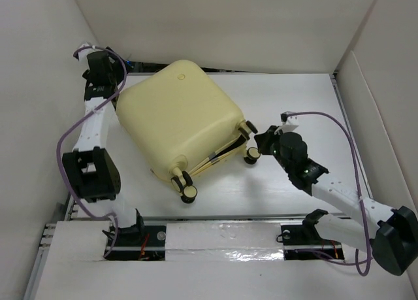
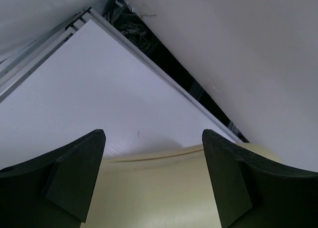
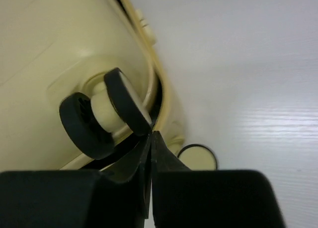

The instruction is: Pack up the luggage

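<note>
The luggage (image 1: 179,114), a pale yellow hard-shell case, lies on the table with its lid almost down and a dark gap along its wheel side. My right gripper (image 1: 260,140) is shut with nothing between its fingers, its tips right at that gap beside a black-and-cream wheel (image 3: 107,114); in the right wrist view the right gripper (image 3: 152,134) points at the seam, and I cannot tell whether it touches. My left gripper (image 2: 153,138) stands open above the case's far left edge (image 2: 164,188), holding nothing.
White walls close in on the table at the left, back and right. A dark slot with cables (image 2: 149,44) runs along the table's far edge. Two more wheels (image 1: 185,185) stick out at the case's near corner. The arm bases sit on the rail (image 1: 215,234) at the front.
</note>
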You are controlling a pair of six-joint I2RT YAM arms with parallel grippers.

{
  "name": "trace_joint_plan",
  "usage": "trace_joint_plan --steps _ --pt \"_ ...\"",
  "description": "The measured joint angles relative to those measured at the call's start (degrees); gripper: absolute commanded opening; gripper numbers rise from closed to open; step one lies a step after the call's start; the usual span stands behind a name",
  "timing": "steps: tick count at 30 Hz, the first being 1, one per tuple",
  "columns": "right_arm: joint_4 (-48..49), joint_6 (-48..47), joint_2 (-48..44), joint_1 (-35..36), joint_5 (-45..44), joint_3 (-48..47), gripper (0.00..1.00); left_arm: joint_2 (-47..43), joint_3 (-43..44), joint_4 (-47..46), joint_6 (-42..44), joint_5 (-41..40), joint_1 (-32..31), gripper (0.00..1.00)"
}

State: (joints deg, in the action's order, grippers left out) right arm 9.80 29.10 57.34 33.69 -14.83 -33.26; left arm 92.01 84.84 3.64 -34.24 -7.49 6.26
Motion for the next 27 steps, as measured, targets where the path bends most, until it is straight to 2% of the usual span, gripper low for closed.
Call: trace_joint_plan --steps 4,11,16,21,27 --pt "-0.39 0.28 1.46 5.75 2.86 0.96 0.00 10.19 7.19 2.01 3.08 1.95 0.90 0.77" --pt "0.17 2.78 4.66 13.27 3.56 5.77 0.00 19.19 13.22 5.84 6.08 8.61 4.46 0.77" --pt "3.26 4.17 9.64 14.03 2.62 6.36 0.00 25.38 20.52 6.49 6.58 11.76 7.45 0.78" --pt "3.08 3.89 17.29 13.38 2.03 0.20 0.00 26.86 19.91 5.92 7.06 13.64 6.32 0.78" --pt "1.53 2.16 19.61 11.34 3.41 -4.90 0.00 26.84 16.90 4.09 7.50 15.93 2.73 0.73"
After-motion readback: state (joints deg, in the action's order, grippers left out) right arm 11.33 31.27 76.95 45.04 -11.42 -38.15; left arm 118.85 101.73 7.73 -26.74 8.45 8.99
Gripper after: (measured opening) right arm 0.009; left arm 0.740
